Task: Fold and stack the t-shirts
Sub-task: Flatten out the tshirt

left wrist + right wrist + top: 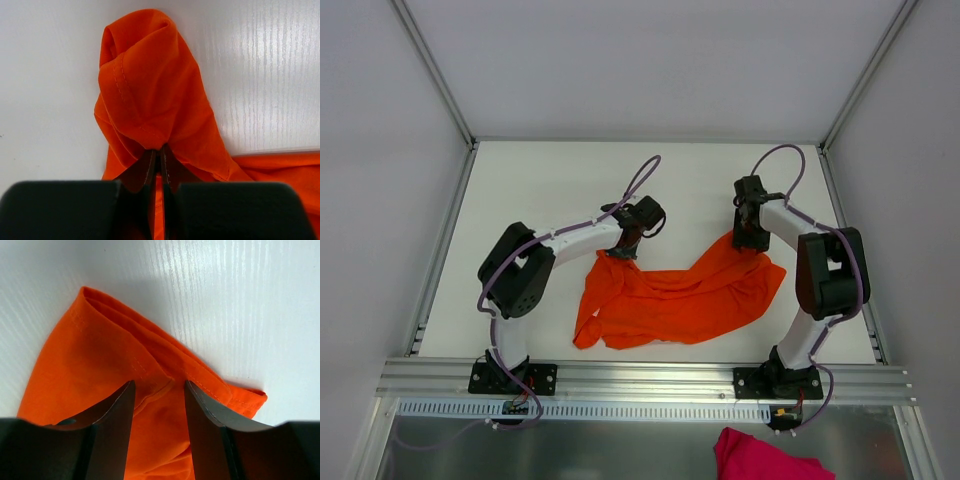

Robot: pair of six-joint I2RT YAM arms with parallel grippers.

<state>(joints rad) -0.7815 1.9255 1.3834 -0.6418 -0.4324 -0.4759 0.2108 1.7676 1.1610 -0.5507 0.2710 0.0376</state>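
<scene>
T-shirt [670, 295] edge in L gripper [160, 150]

We've got the bright orange t-shirt [680, 295] lying rumpled and unfolded across the white bench [570, 180]. Far-left corner's bunched up into a little peak, and the far-right stitched hem's doubled over.

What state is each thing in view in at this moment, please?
t-shirt: unfolded, crumpled on the table.
left gripper: shut on a pinch of t-shirt.
right gripper: open, jaws astride a t-shirt hem.
pink cloth: bunched, off the table.
</scene>
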